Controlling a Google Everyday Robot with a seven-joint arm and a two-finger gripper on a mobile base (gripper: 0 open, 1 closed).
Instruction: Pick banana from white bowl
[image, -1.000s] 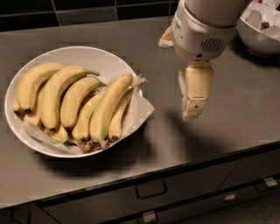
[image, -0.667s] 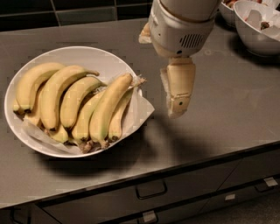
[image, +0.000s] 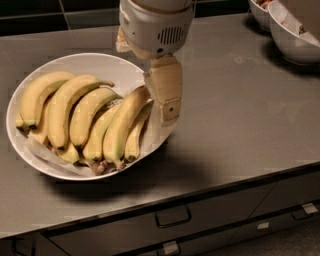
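My gripper (image: 169, 114) hangs above a grey desk (image: 250, 130), left of its middle. The desk top is matte and smooth, with a faint ring mark (image: 240, 59) toward the back. Behind it I see a wall of dark tiles (image: 45, 12) with paler grout lines. Below the front edge are dark grey drawers (image: 125, 230) with slim metal handles (image: 173, 218). A soft shadow (image: 165, 175) lies on the desk near that edge. Two deep white bowls (image: 295, 42) stand at the far right corner.
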